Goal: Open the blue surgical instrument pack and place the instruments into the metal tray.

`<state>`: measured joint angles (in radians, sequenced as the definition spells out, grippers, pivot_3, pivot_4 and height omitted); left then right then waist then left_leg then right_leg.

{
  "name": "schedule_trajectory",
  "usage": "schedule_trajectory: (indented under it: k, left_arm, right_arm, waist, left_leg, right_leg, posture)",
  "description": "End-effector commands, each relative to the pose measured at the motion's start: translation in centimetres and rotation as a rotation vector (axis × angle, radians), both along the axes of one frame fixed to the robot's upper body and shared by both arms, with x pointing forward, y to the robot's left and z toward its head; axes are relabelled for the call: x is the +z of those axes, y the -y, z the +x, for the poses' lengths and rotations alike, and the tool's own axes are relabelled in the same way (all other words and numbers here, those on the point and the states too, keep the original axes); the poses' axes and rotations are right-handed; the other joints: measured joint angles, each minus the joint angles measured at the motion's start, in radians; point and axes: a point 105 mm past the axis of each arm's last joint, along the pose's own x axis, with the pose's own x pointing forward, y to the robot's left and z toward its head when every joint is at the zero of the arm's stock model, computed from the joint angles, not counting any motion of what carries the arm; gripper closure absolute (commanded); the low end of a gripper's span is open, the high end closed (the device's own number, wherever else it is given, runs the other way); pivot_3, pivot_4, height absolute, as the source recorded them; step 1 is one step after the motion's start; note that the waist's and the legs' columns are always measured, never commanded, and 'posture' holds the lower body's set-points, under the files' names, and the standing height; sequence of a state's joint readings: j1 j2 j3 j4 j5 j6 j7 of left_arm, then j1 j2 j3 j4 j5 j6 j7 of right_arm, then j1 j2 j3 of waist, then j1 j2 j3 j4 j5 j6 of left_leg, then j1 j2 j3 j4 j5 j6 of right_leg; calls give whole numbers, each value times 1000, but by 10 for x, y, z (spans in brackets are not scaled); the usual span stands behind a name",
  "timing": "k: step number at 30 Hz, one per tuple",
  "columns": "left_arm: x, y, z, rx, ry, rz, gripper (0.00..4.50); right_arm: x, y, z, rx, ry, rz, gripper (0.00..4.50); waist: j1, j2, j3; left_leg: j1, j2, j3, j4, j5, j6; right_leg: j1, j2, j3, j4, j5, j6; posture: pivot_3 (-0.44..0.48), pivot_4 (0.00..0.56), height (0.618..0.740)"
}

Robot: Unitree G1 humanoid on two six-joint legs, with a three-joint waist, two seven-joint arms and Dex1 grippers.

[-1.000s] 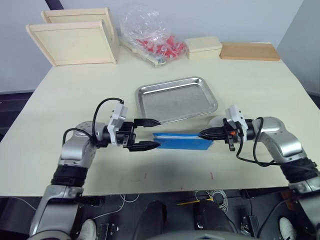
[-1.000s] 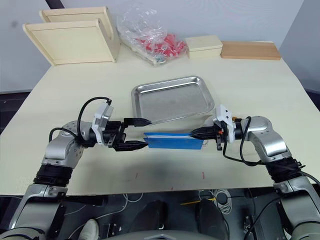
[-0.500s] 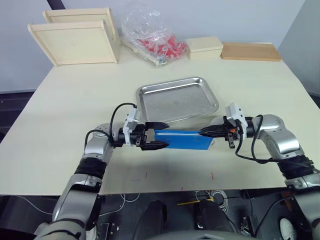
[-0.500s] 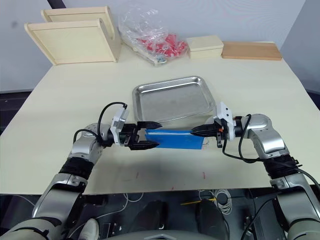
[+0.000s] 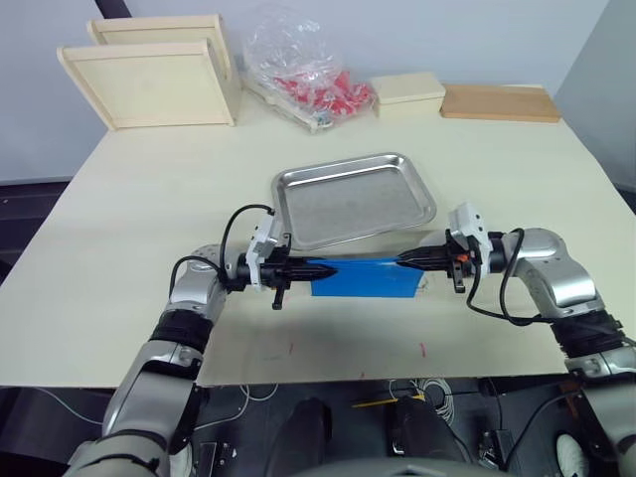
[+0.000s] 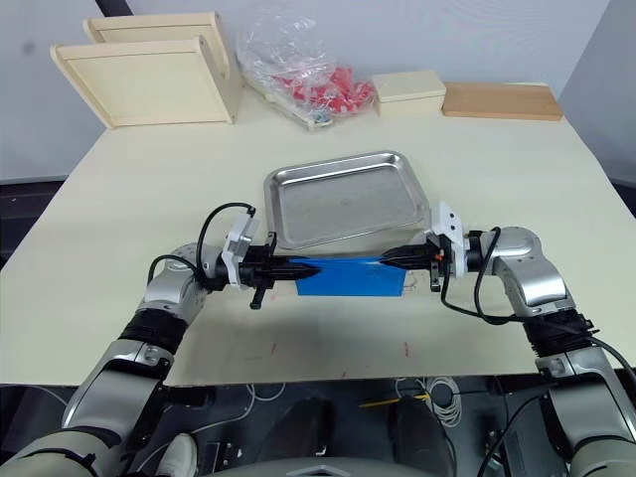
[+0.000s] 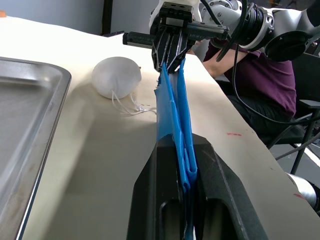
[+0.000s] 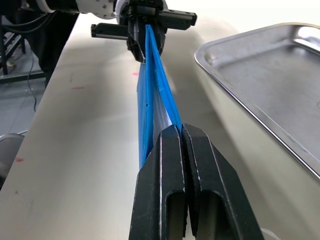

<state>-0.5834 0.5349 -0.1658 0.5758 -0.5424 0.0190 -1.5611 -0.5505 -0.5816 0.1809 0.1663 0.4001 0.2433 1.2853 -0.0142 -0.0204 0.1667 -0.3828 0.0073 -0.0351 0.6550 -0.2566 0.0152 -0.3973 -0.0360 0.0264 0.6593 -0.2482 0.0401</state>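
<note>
The blue surgical instrument pack (image 5: 363, 278) stands on its long edge just in front of the metal tray (image 5: 348, 204), stretched between my two grippers. My left gripper (image 5: 316, 268) is shut on its left end, where blue layers are pinched between the fingers (image 7: 165, 170). My right gripper (image 5: 402, 262) is shut on its right end (image 8: 152, 90), with a strip of pale lining showing between the blue flaps. The instruments are hidden inside the pack. The tray is bare.
A small white ball with threads (image 7: 117, 77) lies on the table by the pack's right end. Along the far edge stand pale wooden trays (image 5: 149, 84), a clear bag of red items (image 5: 308, 75), a cream box (image 5: 407, 92) and a wooden board (image 5: 497, 99).
My left gripper has moved right to the pack's left end and gone from wide open to shut on it. The right gripper has kept its hold.
</note>
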Motion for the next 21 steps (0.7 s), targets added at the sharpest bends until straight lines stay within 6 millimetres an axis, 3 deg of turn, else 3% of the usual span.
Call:
schedule_trajectory:
  k: [1, 3, 6, 7, 8, 9, 10, 13, 15, 21]
  left_arm:
    - [5, -4, -9, -56, 30, -5, 4500]
    - [6, -5, -11, -56, 36, -5, 4500]
    - [7, -7, -12, -52, 44, 1, 4500]
    - [6, -7, -13, -51, 48, 6, 4500]
    - [6, -8, -14, -51, 48, 9, 4500]
    - [6, -8, -14, -51, 49, 10, 4500]
    - [6, -9, -15, -51, 50, 11, 4500]
    - [7, -9, -17, -51, 52, 12, 4500]
    - [7, -9, -17, -51, 54, 13, 4500]
    - [5, -9, -17, -48, 59, 18, 4500]
  right_arm:
    - [20, 10, -4, -19, 25, 40, 3596]
    - [27, 19, -7, -41, 32, 44, 2487]
    - [31, 31, -7, -88, 43, 43, 1487]
    - [31, 38, -7, -110, 43, 43, 1355]
    - [31, 45, -6, -137, 41, 44, 825]
    - [30, 52, -6, -162, 38, 45, 733]
    - [30, 61, -3, -202, 36, 52, 206]
    - [30, 86, 18, -373, 73, 67, 47]
    - [19, 96, 30, -458, 77, 29, 47]
    - [-17, 87, 40, -526, -26, -4, 47]
  waist:
    - [0, 0, 0]
    - [1, 0, 0]
    - [0, 0, 0]
    - [0, 0, 0]
    - [0, 0, 0]
    - [0, 0, 0]
    - [0, 0, 0]
    - [-1, 0, 0]
    - [-2, 0, 0]
    - [-3, 0, 0]
  left_leg:
    - [0, 0, 0, 0, 0, 0]
    - [-1, 1, 0, 0, 0, 0]
    - [-1, 1, -1, 0, 0, 0]
    - [-1, 1, -1, 0, 0, 0]
    - [-1, 1, 0, 0, 0, 0]
    - [-1, 1, -1, 0, 0, 0]
    - [-1, 1, 0, 0, 0, 0]
    - [0, 1, 0, 0, 0, 0]
    - [0, 0, 1, 0, 0, 0]
    - [0, 0, 1, 0, 0, 0]
  right_leg:
    - [0, 0, 0, 0, 0, 0]
    - [0, 0, 0, 0, 0, 0]
    - [0, -1, 0, 0, 0, 0]
    - [0, -1, 0, 0, 0, 0]
    - [0, -1, 0, 0, 0, 0]
    - [0, -1, -1, 0, 0, 0]
    - [0, -1, -1, 0, 0, 0]
    - [0, -1, 0, -1, 0, 0]
    - [0, 0, 1, 0, 0, 0]
    - [0, 0, 0, 0, 0, 0]
  posture:
    - [0, 150, 740]
    - [0, 150, 740]
    - [0, 150, 740]
    - [0, 150, 740]
    - [0, 150, 740]
    - [0, 150, 740]
    - [0, 150, 740]
    - [0, 150, 740]
    - [0, 150, 740]
    - [0, 150, 740]
